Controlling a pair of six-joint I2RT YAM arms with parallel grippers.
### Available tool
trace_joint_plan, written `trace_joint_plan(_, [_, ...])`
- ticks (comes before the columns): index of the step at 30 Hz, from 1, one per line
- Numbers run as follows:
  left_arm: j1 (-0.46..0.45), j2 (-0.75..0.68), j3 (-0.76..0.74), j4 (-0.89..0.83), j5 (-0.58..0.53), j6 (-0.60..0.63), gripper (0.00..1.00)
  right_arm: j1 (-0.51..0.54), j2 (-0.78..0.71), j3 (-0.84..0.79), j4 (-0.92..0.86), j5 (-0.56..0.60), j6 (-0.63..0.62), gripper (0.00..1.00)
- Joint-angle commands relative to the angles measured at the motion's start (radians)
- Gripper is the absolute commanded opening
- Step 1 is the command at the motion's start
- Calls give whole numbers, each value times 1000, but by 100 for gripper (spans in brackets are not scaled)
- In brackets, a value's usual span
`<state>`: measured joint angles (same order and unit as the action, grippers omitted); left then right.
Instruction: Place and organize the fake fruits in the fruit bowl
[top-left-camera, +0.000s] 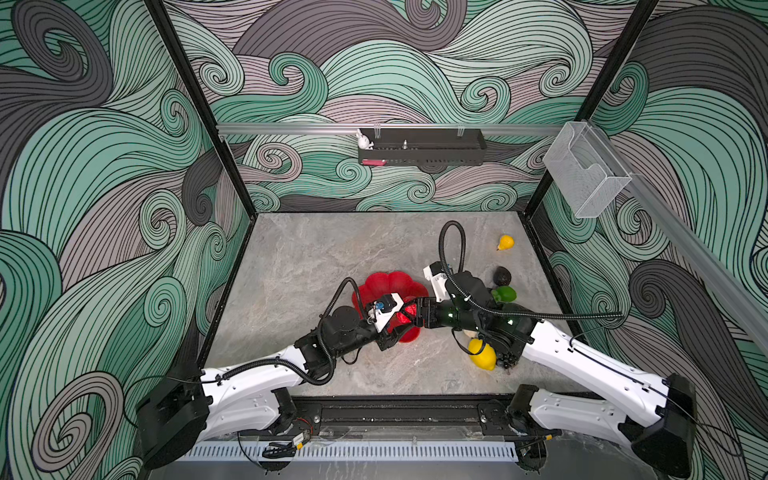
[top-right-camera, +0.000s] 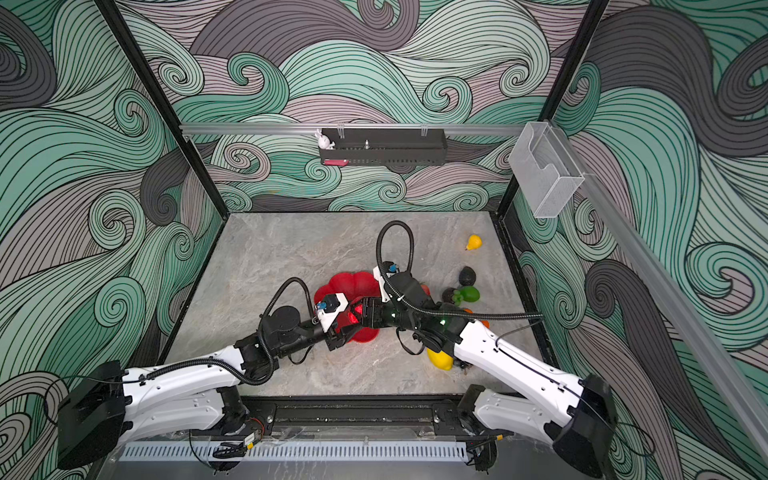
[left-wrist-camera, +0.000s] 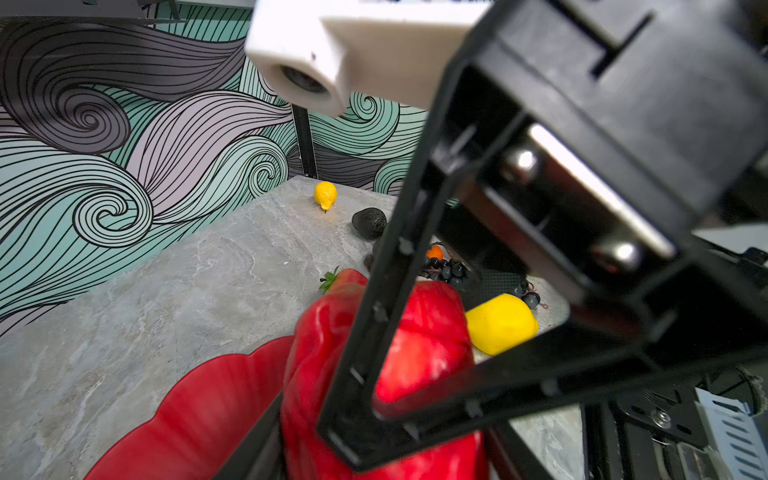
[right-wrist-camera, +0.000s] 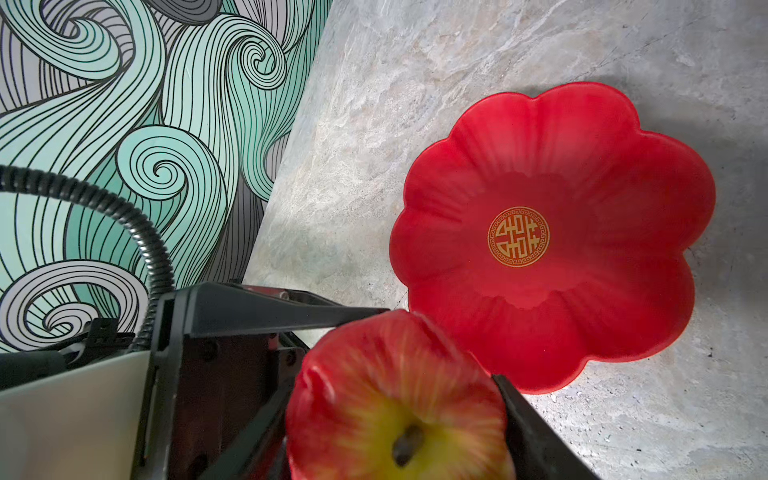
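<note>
The red apple (right-wrist-camera: 395, 399) fills the near edge of the right wrist view, stem pit up, yellow around the pit and streaked red outward. The right gripper (top-left-camera: 412, 312) pinches it: a black finger lies against each flank. The left gripper (top-left-camera: 400, 325) meets it from the opposite side and also grips the apple, with one of its fingers laid across the apple's top. In both top views the two tools join above the near right part of the dish, and the apple hangs there, off the table.

The grey marbled table (top-left-camera: 311, 270) carries everything else. The fruit bowl (right-wrist-camera: 648, 199), a glossy red scalloped flower, sits flat near the table's middle, its inside showing down to the gold emblem (right-wrist-camera: 518, 237).

The other fruits lie on the right side of the table, outside the bowl. The big yellow fruit (top-left-camera: 483, 355) rests near the front edge, beside the right forearm. The dark avocado (top-left-camera: 502, 276) sits farther back, with the green fruit (top-left-camera: 505, 294) just in front of it. The small yellow fruit (top-left-camera: 505, 242) lies alone toward the far right corner. In the left wrist view a dark grape bunch (left-wrist-camera: 446, 268), a strawberry (left-wrist-camera: 343, 278) and a tiny orange (left-wrist-camera: 435, 252) cluster behind the apple.
</note>
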<state>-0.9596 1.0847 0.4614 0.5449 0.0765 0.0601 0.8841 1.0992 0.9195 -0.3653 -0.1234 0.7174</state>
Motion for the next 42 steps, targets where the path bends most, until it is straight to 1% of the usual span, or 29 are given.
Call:
trace_joint_plan(1, [-9,-8,22,-19,-64,-19,59,5,10,39,20,-2,-18,63])
trace_joint_plan(2, [-8,-16,23,-32,-91,-33,63,5,11,46,12,18,-27,62])
trace_joint_plan(4, [-6,-40,19,-60,-166,-63,78,5,14,65,-25,67,-64,61])
trace_joint_plan(6, [-2,-71,2,-72,-200,-64,88,5,21,81,-50,130,-107,61])
trace_joint_plan(8, [3,-114,-15,-96,-221,-68,94,3,38,100,-63,206,-168,61])
trace_joint_plan(10, [14,-163,-35,-116,-249,-84,94,1,74,124,-78,292,-226,61])
trace_joint_plan(12, [28,-214,-40,-162,-348,-119,94,1,112,141,-72,361,-277,61])
trace_joint_plan(15, [94,-315,-57,-236,-444,-187,94,-1,194,159,-51,429,-334,61])
trace_joint_plan(19, [189,-440,-89,-324,-576,-275,93,1,303,154,25,461,-347,61])
trace_joint_plan(23, [199,-473,-95,-370,-705,-306,93,8,404,156,111,470,-351,61])
trace_joint_plan(27, [202,-468,-86,-411,-795,-342,93,23,519,204,135,496,-369,60])
trace_joint_plan(32, [208,-471,-81,-434,-820,-361,93,49,625,228,210,536,-407,60])
trace_joint_plan(35, [211,-457,-79,-436,-860,-371,93,59,678,245,238,560,-419,60])
trace_joint_plan(42, [214,-456,-76,-438,-850,-374,93,64,780,298,251,579,-421,60])
